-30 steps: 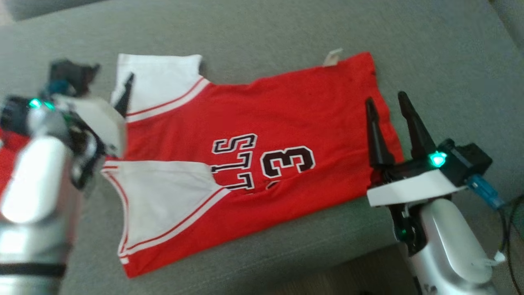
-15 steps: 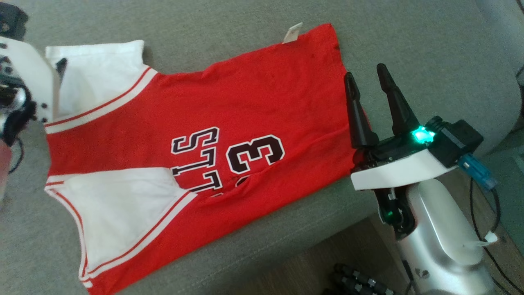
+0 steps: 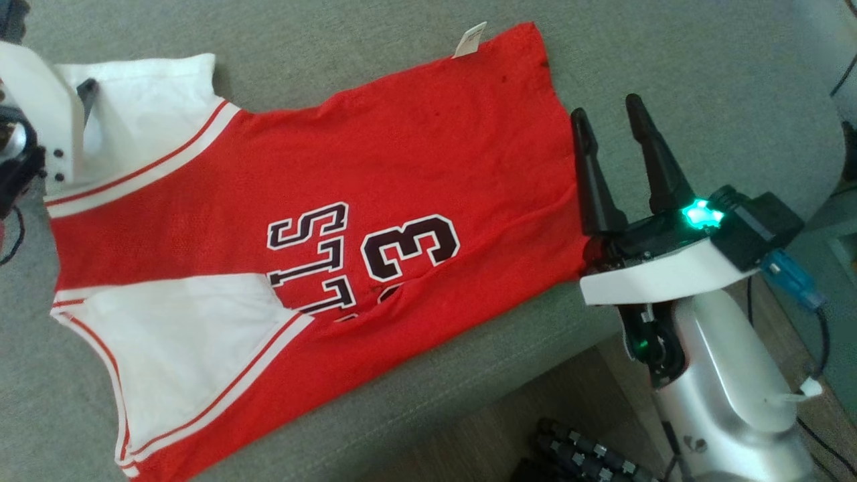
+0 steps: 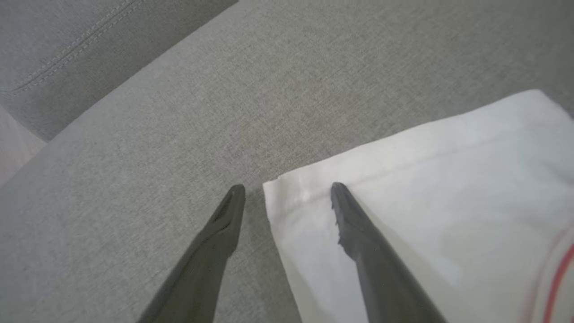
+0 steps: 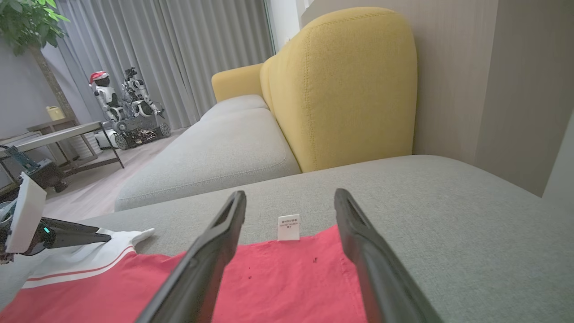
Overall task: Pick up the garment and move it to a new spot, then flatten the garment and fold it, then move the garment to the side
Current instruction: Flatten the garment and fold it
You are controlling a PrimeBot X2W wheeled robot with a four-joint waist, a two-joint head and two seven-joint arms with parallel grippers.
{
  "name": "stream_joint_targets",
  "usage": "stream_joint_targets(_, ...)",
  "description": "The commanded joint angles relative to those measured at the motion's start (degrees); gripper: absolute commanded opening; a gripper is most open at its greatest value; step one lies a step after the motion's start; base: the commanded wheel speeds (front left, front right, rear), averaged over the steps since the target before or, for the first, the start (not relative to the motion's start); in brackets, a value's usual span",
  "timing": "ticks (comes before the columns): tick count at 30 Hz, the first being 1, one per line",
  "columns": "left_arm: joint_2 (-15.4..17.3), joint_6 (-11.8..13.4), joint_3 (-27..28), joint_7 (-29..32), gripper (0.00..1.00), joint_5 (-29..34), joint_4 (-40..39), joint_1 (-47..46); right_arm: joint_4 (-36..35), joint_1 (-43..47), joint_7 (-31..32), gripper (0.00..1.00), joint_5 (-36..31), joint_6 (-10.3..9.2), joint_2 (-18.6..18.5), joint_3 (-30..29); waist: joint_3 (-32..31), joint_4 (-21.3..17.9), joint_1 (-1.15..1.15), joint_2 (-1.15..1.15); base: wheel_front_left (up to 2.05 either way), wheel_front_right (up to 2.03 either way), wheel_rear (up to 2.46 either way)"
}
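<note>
Two sets of jaws poised at the garment's ends, far side not yet folded

Far left, the left jaws stand wide apart and hold nothing. In the left wrist view one finger lies over the corner of the white shoulder panel. The other hangs over the bare sofa cushion, so the panel's edge runs between them. Whether the tips touch the cloth I cannot tell.

Across the middle, the garment, a red jersey with white at the shoulders, lies spread nearly flat on the grey cushion. Its neck end is to the left and its hem to the right, with the near side folded in over part of the lettering and number.

At the right, the right jaws are likewise wide and empty, set just beside the hem. Their fingers point toward its far corner, where a small white tag sticks out.

By the look of it, flattening is all but done and folding is the step in hand. The next move calls for each pair to settle onto its far corner and close on cloth alone, not the cushion. Both would then lift together and carry the far edge over toward the near one, kept level so the halves line up.
</note>
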Motion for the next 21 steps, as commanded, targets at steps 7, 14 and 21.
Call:
stream_joint_targets(7,1.2,0.1,-1.7,-1.0,0.00,-6.0,-2.9,-4.3,0.3,-4.0,-0.4,1.00,-3.2,-0.04,0.1,-1.7,0.8,2.7,0.00,0.00,0.00,0.00,0.00)
stream_joint_targets(14,-0.5,0.1,-2.4,-10.2,0.00,-7.8,-8.6,-5.1,6.6,-11.6,7.1,1.00,-6.5,-0.04,-1.9,-5.8,1.0,8.2,0.00,0.00,0.00,0.00,0.00)
stream_joint_targets(21,-1.6,1.3,-1.8,-16.2,0.00,-8.7,-17.4,-0.9,16.9,-18.1,16.6,1.00,-2.3,-0.04,-9.2,-7.1,1.5,14.1,0.00,0.00,0.00,0.00,0.00)
